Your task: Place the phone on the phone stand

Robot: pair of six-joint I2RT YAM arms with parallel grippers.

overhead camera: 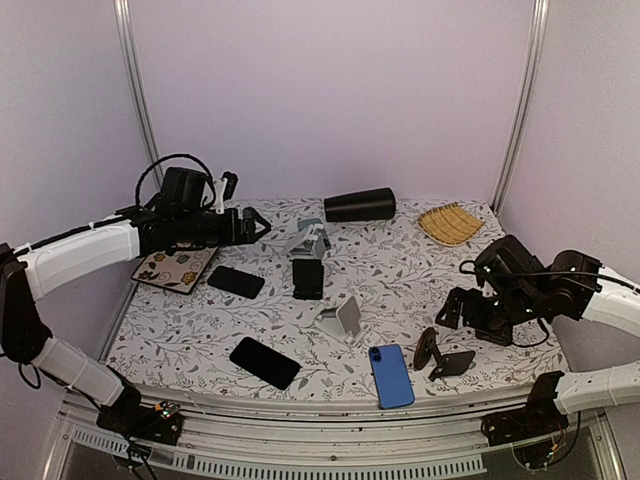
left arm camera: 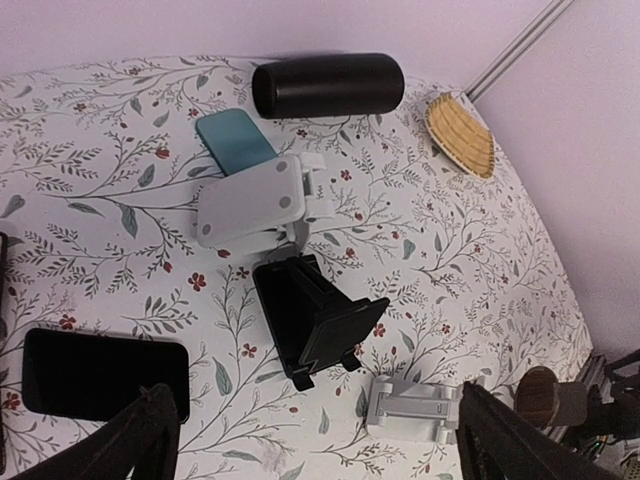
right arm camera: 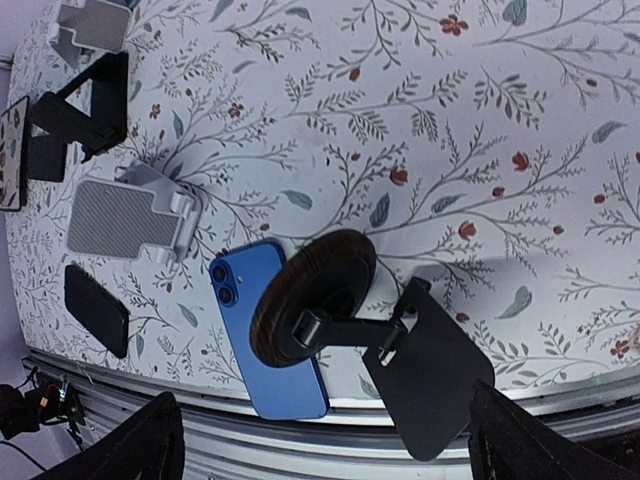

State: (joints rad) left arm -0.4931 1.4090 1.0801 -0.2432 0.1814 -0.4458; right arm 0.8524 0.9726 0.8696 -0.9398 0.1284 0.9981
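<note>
- Top external view: the blue phone (overhead camera: pixel 391 376) is lying flat, back up, at the 5 o'clock part of the table (overhead camera: pixel 400 270), near the front edge.
- The round stand (overhead camera: pixel 440 355) is sitting just beside it, at its 2 o'clock. Whether they are touching cannot be told.
- The right gripper (overhead camera: pixel 455 312) is hanging released and empty at the stand's 1 o'clock.
- The left gripper (overhead camera: pixel 258 226) is hovering released and empty at the table's 10 o'clock, well apart.
- Handling, as judged: the phone is likely behaving as a stiff, thin, fairly heavy slab with a glossy, slippery shell and a fragile screen.
- Hold, as judged: pinching across both long edges at mid-length is looking safest, clear of the lenses.
</note>
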